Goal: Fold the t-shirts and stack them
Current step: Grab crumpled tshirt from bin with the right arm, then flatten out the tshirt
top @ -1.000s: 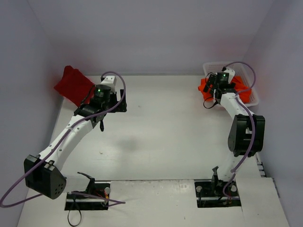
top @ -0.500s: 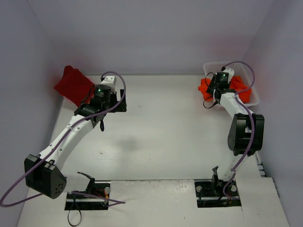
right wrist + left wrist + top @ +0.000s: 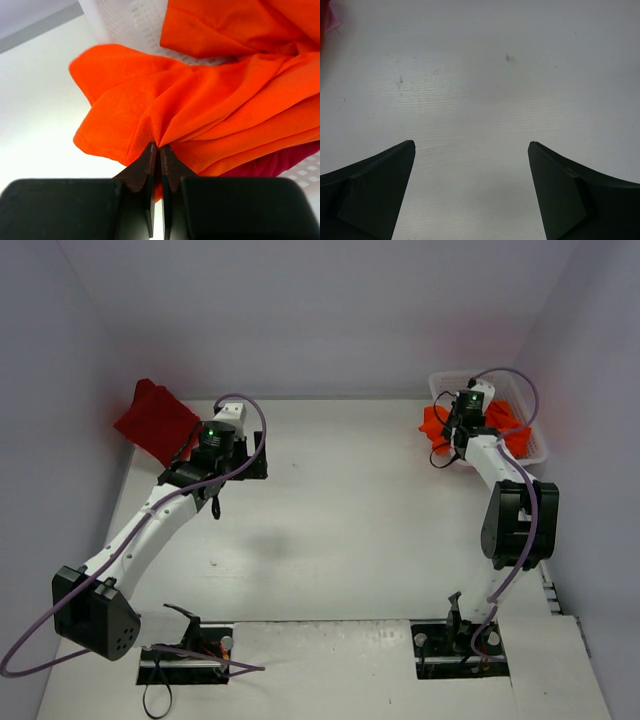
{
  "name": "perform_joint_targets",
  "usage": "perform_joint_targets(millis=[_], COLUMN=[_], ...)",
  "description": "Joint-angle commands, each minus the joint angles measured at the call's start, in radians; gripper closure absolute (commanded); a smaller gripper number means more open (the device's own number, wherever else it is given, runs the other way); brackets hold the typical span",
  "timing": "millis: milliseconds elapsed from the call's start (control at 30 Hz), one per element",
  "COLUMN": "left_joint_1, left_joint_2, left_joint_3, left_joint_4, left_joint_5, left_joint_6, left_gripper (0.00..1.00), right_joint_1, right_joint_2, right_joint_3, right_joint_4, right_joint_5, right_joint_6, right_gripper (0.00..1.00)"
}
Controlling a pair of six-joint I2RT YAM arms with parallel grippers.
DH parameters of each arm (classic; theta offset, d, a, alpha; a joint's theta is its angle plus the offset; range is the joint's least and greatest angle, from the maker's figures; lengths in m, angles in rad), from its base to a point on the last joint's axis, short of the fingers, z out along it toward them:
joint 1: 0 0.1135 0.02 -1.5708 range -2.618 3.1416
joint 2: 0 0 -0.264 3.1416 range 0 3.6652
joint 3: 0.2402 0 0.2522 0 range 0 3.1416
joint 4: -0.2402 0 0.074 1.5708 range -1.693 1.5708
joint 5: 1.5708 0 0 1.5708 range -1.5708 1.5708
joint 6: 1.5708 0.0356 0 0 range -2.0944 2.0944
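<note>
Left end effector (image 3: 471,145): jaws spread wide, nothing between them, hanging over bare white tabletop (image 3: 485,85). Dark red cloth t-shirt (image 3: 155,420) lies bunched beyond it and to its left, at the tabletop's far-left edge against the wall, apart from the jaws.

Right end effector (image 3: 160,148): jaws fully together, nipping a small gathered ridge of the bright orange cloth t-shirt (image 3: 200,110). Creases fan out from the pinch. The shirt spills ahead of the jaws and to their right, over the rim of the white plastic mesh basket (image 3: 130,20), with one lobe draped onto the tabletop to the left. Crimson-pink cloth t-shirt (image 3: 292,160) shows under the orange one, low right of the jaws, inside the basket.

Handling, judged: thin, light, limp knit with no stiffness. It will drape and trail when lifted, and may drag on the basket rim or on the shirt beneath. A pinch mid-fabric lifts only a bunch. A hem, shoulder or collar edge would be the better hold for spreading it flat.

Versus one second ago, overhead view: the right wrist sits in practically the same place over the basket's edge, and its jaws have since closed on the cloth. The orange lobe outside the rim looks a little drawn in. The left arm and the dark red shirt are essentially unchanged.
</note>
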Motion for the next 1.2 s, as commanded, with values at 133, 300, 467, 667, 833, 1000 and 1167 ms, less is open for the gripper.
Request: perform_joint_targets(millis=[133,300,467,667,833,1000,1167], left_joint_1=[0.008,0.007,0.007,0.007,0.007,0.005,0.005], left_joint_2=[-0.029,-0.049,-0.070,-0.098,-0.125,-0.147,-0.144], left_joint_3=[0.014,0.007,0.007,0.010,0.015,0.026,0.044], left_joint_4=[0.028,0.023,0.016,0.016,0.014,0.010,0.028], left_joint_5=[0.003,0.006,0.019,0.052,0.086,0.100,0.134], left_joint_6=[-0.015,-0.025,-0.036,-0.062,-0.078,-0.084,-0.105], left_gripper=[0.09,0.09,0.09,0.09,0.09,0.09,0.09], right_joint_1=[-0.003,-0.003,-0.004,-0.003,-0.001,-0.001,-0.001], right_joint_2=[-0.172,-0.273,-0.382,-0.457,-0.494,-0.500,-0.459], right_joint_3=[0.119,0.163,0.215,0.244,0.260,0.295,0.389], right_joint_4=[0.029,0.012,0.006,0.001,0.005,0.037,0.061], right_joint_5=[-0.015,-0.074,-0.175,-0.331,-0.488,-0.589,-0.675], right_joint_6=[-0.039,-0.051,-0.040,0.018,0.078,0.130,0.197], right_gripper=[1.00,1.00,1.00,1.00,1.00,1.00,1.00])
